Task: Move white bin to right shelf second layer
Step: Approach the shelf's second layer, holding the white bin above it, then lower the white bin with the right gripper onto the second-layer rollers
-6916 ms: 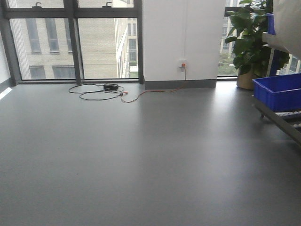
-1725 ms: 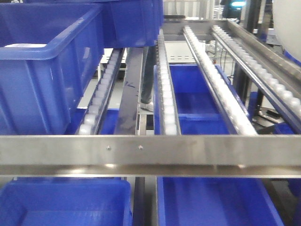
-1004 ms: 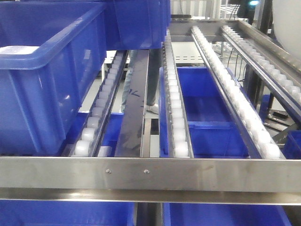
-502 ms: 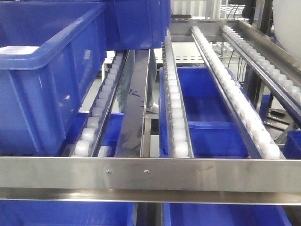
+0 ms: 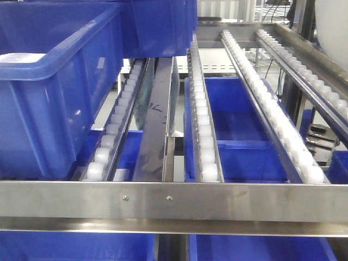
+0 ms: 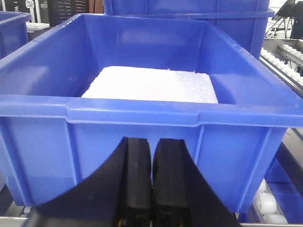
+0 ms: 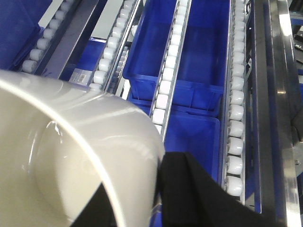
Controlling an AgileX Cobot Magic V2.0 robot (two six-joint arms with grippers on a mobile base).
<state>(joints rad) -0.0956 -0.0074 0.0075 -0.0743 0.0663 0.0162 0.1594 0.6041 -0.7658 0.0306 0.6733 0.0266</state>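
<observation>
The white bin (image 7: 71, 142) fills the lower left of the right wrist view, and its curved side shows at the top right edge of the front view (image 5: 333, 22). My right gripper (image 7: 139, 175) is shut on the bin's wall, one finger inside and one outside. The bin hangs above the right shelf second layer, whose white roller lanes (image 7: 163, 87) run away from the flat steel front rail (image 5: 174, 200). My left gripper (image 6: 151, 142) is shut with nothing in it, just in front of a blue crate (image 6: 142, 61).
The blue crate (image 5: 49, 81) stands on the left lanes and holds a white foam slab (image 6: 151, 85). Another blue crate (image 5: 157, 22) stands behind it. More blue crates (image 5: 239, 125) sit on the level below the rollers. A steel side rail (image 7: 279, 94) borders the right lane.
The view swung from open floor to the rack, closed in, and has held still for the last second. A person's legs behind the rack moved a little left and still show in part.
</observation>
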